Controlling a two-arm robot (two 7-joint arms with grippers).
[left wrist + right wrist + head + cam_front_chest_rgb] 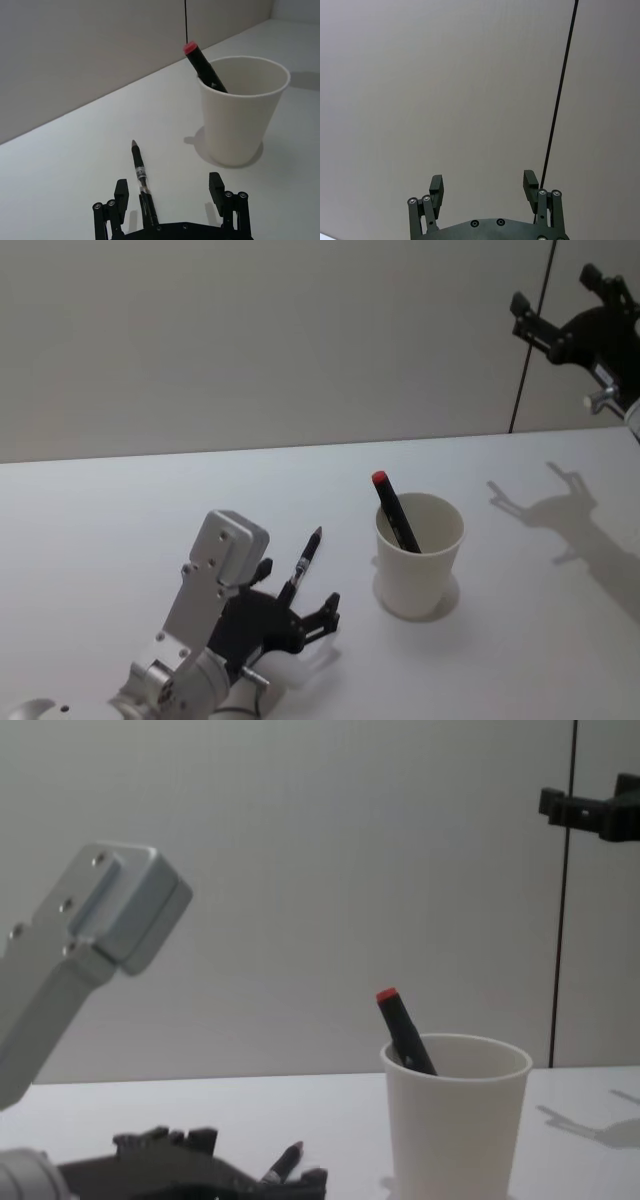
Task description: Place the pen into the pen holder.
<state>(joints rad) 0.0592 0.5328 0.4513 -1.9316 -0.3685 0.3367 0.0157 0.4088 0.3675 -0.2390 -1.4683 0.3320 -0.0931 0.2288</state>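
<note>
The left gripper (297,588) sits low at the near left of the white table (120,520), its black jaws spread wide and clamped on nothing. Between them lies the slim dark pen with a clear barrel section (140,175), tip pointing far, apparently flat on the table and closer to one finger than the other.

The grasp seems to be the step in hand. It would go best with the jaws centred over the barrel before closing, so the pen does not roll or skew. After that it needs a lift high enough to clear the rim.

The plain white paper cup serving as pen holder (415,580) stands upright to the right, near but apart. A black marker with a red cap (395,510) already leans in it, so the free side of the mouth looks the better target.

The right gripper (557,295) hangs high at the far right, jaws apart, idle.
</note>
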